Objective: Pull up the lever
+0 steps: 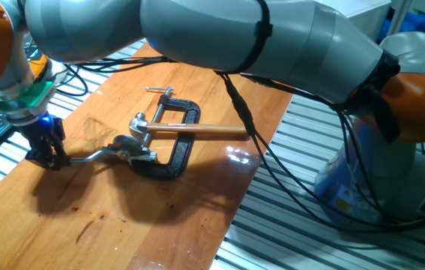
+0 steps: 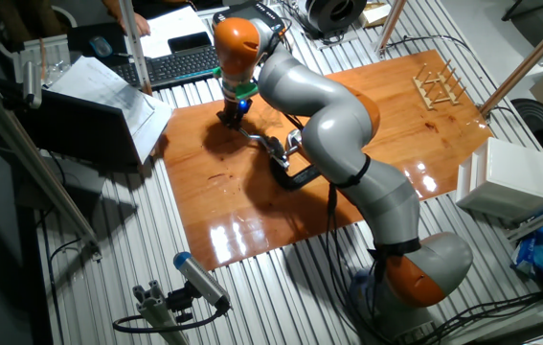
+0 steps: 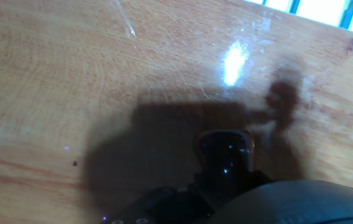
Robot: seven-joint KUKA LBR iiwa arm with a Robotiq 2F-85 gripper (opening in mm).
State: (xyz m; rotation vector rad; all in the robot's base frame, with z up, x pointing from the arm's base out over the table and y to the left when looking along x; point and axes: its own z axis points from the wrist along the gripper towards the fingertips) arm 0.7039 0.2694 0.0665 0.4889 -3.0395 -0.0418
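One arm reaches across the wooden worktop [image 1: 197, 217], gripper [image 1: 47, 154] low at the lever [image 1: 96, 155] tip, which lies nearly flat left of the black C-clamp [image 1: 178, 154]. Jaws seem closed around the knob [image 3: 226, 149], though I cannot tell for sure. Step: grasp done, probably. Next move: lift upward along the pivot arc.

Bare board [image 1: 85, 225] all around the fingers [image 1: 47, 154] except where the lever [image 1: 96, 155] runs off toward the black C-clamp [image 1: 178, 146].
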